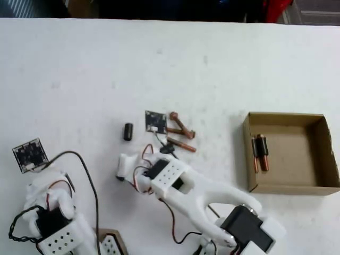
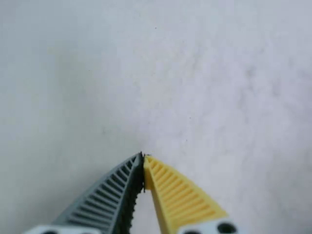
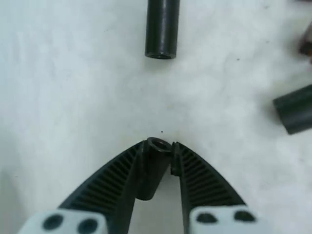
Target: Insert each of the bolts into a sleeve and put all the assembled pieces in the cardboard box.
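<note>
R gripper (image 3: 159, 145): clamped on a black sleeve (image 3: 152, 170). The sleeve sits between the two black fingers with its long axis in line w/ them. Open bore end points out past the tips, other end back toward the wrist. Tips are low over the white table (image 1: 79, 69).

Straight ahead of the tips, apart from them: loose sleeve (image 3: 162, 28), lying flat. Its axis is roughly in line w/ the held one, bore end facing the gripper. In the high view its axis runs near-to-far across the table.

Second loose sleeve (image 3: 295, 109) is off to one side, cut by the frame edge, axis skewed vs the other two.

Bolts (image 1: 180, 132): copper-coloured, small heap between the loose sleeve and the box, crossing each other. Most lie roughly side-to-side, one diagonal over them.

Cardboard box (image 1: 297, 159): open top, well apart from the R gripper. Inside, near the wall on the bolts' side, is an assembled piece (image 1: 260, 151), flat, axis near-to-far, dark sleeve end toward the far wall. Could be two side by side, can't tell.

L gripper (image 2: 143, 158): closed, grey and yellow fingers touching at the tips, over bare table. L arm sits at the near corner, well apart from all parts.
</note>
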### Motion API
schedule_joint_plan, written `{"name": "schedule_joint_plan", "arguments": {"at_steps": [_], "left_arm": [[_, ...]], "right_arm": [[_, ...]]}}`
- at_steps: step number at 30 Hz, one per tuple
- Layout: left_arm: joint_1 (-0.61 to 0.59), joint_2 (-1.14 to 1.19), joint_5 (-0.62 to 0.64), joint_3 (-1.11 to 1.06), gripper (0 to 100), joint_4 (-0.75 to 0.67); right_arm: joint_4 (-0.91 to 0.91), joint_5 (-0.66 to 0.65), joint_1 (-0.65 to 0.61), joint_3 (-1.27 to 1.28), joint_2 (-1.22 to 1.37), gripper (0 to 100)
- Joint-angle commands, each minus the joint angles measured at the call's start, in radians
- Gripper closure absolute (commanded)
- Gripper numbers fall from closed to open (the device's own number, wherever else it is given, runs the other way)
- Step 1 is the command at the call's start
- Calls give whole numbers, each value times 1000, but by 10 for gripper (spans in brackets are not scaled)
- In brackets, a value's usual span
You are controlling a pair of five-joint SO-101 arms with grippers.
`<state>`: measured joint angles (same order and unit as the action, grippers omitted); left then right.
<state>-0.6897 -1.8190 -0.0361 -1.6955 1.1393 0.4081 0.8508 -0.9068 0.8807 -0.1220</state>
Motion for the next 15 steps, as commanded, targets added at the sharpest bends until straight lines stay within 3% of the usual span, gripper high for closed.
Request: {"name": "schedule_joint_plan", "arguments": {"at_steps": [1, 4, 15], "left_arm": [[-13, -8, -3, 2, 977, 9], [-13, -8, -5, 2, 977, 9], [-13, -8, -6, 2, 977, 9]], "right_arm": [[-5, -20, 2, -3, -1, 846], [-2, -18, 1, 5, -1, 796], [-4, -20, -68, 25, -1, 794]]}}
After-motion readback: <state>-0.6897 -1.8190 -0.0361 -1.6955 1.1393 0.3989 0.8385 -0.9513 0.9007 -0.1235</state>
